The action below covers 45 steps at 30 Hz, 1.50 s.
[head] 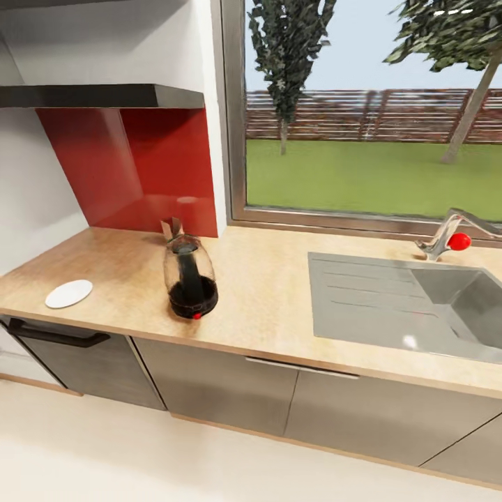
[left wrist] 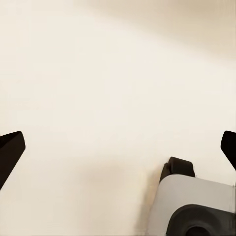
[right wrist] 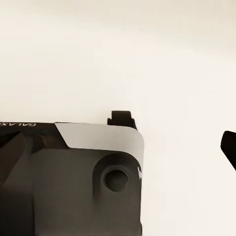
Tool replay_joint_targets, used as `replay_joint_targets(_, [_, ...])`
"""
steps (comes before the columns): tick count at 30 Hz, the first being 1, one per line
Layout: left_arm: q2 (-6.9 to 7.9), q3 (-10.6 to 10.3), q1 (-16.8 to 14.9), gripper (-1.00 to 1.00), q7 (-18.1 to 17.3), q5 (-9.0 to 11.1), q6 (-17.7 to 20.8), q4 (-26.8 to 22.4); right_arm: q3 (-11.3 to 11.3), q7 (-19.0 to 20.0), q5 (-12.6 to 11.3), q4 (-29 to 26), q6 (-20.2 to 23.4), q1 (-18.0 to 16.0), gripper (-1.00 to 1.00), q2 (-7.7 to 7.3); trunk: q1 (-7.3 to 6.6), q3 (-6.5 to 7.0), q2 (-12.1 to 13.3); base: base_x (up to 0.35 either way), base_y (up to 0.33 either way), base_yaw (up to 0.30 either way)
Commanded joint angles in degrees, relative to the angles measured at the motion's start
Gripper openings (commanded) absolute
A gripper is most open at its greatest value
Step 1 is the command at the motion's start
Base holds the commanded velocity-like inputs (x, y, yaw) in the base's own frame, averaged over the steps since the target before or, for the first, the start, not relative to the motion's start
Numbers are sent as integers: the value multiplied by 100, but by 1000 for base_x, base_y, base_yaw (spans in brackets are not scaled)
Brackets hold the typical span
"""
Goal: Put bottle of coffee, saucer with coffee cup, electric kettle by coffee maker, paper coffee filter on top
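1. Left wrist view: left gripper [left wrist: 118, 147] spread wide, one dark fingertip [left wrist: 10, 150] at each side edge, nothing between, hanging over pale cream floor [left wrist: 98, 73].
2. Same view, beyond the fingertips: part of the robot base [left wrist: 194, 206], grey-white shell with a dark wheel-like part, near the lower edge.
3. Right wrist view: right gripper [right wrist: 147, 147] with one dark fingertip [right wrist: 229, 147] showing at the side edge; other side overlapped by the robot base [right wrist: 73, 182], so cannot tell whether spread or pressed together. Nothing seen held.
4. Same view: base in grey and black, with a round hole and partial "GALAX" lettering, over the same cream floor [right wrist: 147, 59].
5. Head view, outward to the kitchen: wooden countertop [head: 265, 293] running across, grey cabinets [head: 230, 390] below.
6. Coffee maker [head: 189, 277] upright on the countertop, glass body with dark base and a small red dot low on the front, in front of the red backsplash [head: 139, 167].
7. Small brownish thing just behind the coffee maker, touching or nearly so; too unclear to name.
8. Saucer [head: 69, 293], white, flat on the countertop near the front edge, well apart from the coffee maker on its left, nothing on it.
9. Steel sink [head: 390, 300] set in the countertop to the right, faucet [head: 446, 237] with a red knob behind it.
10. Window [head: 369, 111] above the sink, with lawn, fence and trees outside; dark open shelf [head: 104, 95] above the backsplash.
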Motion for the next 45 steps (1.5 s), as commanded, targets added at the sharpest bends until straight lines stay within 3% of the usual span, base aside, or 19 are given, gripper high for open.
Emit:
replay_joint_targets(1, [-42,-8,-3,100,6,23,-19,3,48,-38,-39,-20,31,0,100,-5,1,-6,-4,-33,278,0])
replay_joint_targets(13, [-87,-28,-3,100,3,29,-31,-21,53,-36,-39,-20,37,0,100,-5,1,-6,-4,-34,91,0])
replay_joint_targets(17, [-88,-50,-3,100,-2,37,-36,-281,56,-36,-39,-20,36,0,100,-4,1,-6,-4,-1,2,0])
replay_joint_targets(18, [-88,-53,-3,100,-2,38,-39,-405,55,-33,-39,-20,35,0,100,-4,1,-6,-4,0,0,0])
replay_joint_targets(19, [-151,-80,-3,100,-10,27,-44,-1586,56,-38,-39,-20,35,0,100,-4,1,-6,-4,-181,0,0])
replay_joint_targets(22, [-196,-93,-3,100,-11,17,-44,-2083,56,-37,-39,-20,32,0,100,-4,1,-6,-4,-245,0,0])
replay_joint_targets(23, [-294,-120,-3,100,-11,12,-44,-2497,57,-36,-39,-20,30,0,100,-4,1,-6,-4,-66,0,0])
replay_joint_targets(29, [-435,-141,-3,100,-12,5,-37,-3010,57,-36,-39,-20,30,1,100,-1,1,-6,-4,-29,0,0])
replay_joint_targets(42, [-474,-157,-3,100,-12,4,-35,-3496,57,-35,-39,-20,29,3,100,0,1,-6,-4,-110,19,0])
replay_joint_targets(45, [-474,-189,-3,100,-7,4,-29,-3811,57,-34,-39,-20,29,3,100,1,1,-6,-4,-76,16,0])
